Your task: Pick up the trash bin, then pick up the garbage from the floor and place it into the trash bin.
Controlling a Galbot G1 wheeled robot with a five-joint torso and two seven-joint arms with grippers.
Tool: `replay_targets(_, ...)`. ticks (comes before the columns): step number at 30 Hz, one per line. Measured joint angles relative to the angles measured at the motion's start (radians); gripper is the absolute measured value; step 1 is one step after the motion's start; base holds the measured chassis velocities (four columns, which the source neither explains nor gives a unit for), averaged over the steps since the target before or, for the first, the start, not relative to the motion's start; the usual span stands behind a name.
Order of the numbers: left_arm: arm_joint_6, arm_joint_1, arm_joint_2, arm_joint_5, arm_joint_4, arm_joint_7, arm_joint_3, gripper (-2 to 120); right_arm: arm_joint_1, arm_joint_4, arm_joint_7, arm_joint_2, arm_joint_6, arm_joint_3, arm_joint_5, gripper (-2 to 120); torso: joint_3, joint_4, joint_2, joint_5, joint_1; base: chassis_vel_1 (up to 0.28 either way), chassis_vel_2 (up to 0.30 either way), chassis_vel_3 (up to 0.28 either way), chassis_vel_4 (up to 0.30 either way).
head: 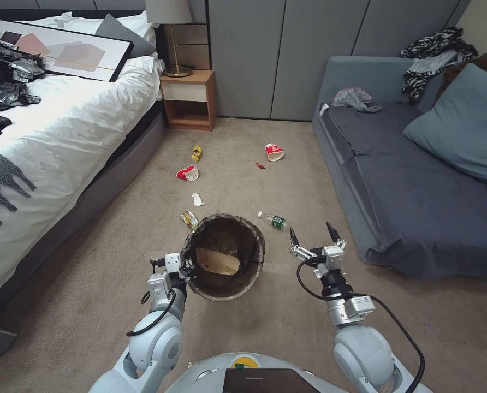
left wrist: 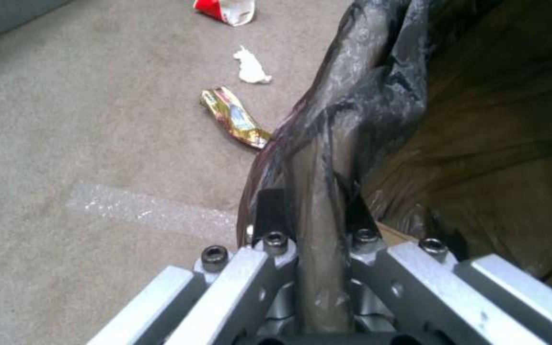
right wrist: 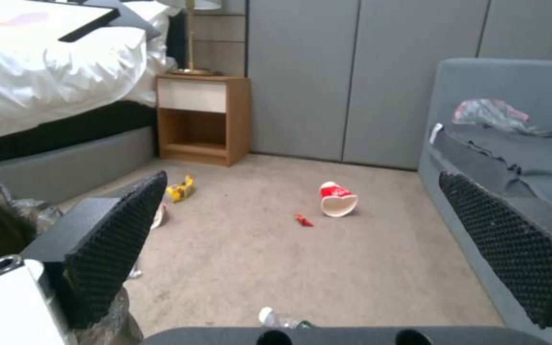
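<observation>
Trash bin [head: 224, 256], round and lined with a crinkled dark brown bag, is hanging tilted off the carpet [head: 254, 338] at the centre of the head view, its mouth showing a tan paper bag [head: 217, 262] lying inside. Left tool [head: 186, 267] is pinching the bin's rim at its 9 o'clock edge, the fingers [left wrist: 270, 215] narrowed onto the liner-covered lip. Right tool [head: 310, 233] is hovering at the bin's 3 o'clock, spread wide and holding nothing, its ridged black pads [right wrist: 113, 239] facing each other. Garbage is lying scattered on the floor beyond: a gold foil wrapper [head: 189, 219] touching the bin at 11 o'clock, a white tissue [head: 197, 200] farther out, a crushed red-and-white cup [head: 188, 173], a yellow scrap [head: 197, 153], a second cup [head: 274, 152] at 1 o'clock and a green-labelled clear bottle [head: 273, 220] between bin and right tool. Bed [head: 74, 131] is flanking at 9 o'clock, grey sofa [head: 418, 191] at 3 o'clock, wooden nightstand [head: 189, 98] at 12.
</observation>
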Motion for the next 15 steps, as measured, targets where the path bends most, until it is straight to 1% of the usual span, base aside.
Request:
replay_targets(2,-0.001,0.0,0.001,0.0,0.001,0.0,0.0,0,-0.002,0.002,0.004,0.005,-0.001,0.0,-0.003,100,0.0,0.0004,0.0,0.0,0.0,0.0,0.0,0.0,0.0)
replay_targets(7,-0.003,-0.002,0.005,0.0,0.002,0.002,0.0,0,-0.004,0.002,0.017,0.029,-0.001,0.001,-0.014,100,0.0,0.0004,0.0,0.0,0.0,0.0,0.0,0.0,0.0)
replay_targets(15,-0.006,-0.002,0.005,0.003,0.004,0.005,0.001,0,-0.004,0.0,0.031,0.038,-0.007,0.006,-0.021,100,0.0,0.0006,0.0,0.0,0.0,0.0,0.0,0.0,0.0)
